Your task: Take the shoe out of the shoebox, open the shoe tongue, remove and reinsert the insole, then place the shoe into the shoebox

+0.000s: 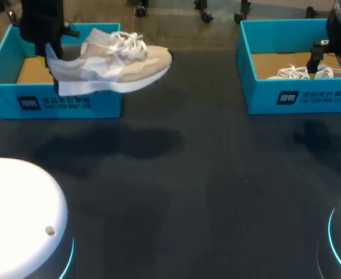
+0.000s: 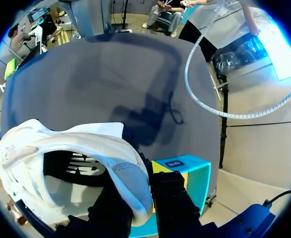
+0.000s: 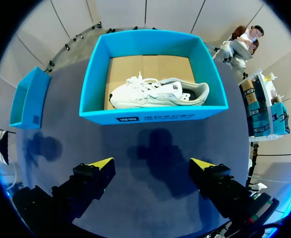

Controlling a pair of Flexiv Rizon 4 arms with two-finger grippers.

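While the dark table [image 1: 205,174] spreads below, I see the beige shoe [image 1: 118,67] raised in the air over the left shoebox [image 1: 19,99], its heel clamped by my left gripper [image 2: 144,191]. My right gripper [image 3: 152,166] hangs spread and holds nothing, near the right shoebox [image 3: 150,115], where a white shoe [image 3: 155,94] lies.

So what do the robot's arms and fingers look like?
Both arms end in black grippers: the left arm and right arm. The right gripper has two chunky, blocky black fingers ending in bright yellow wedge tips. Near the camera sit rounded white bases with glowing blue rings.
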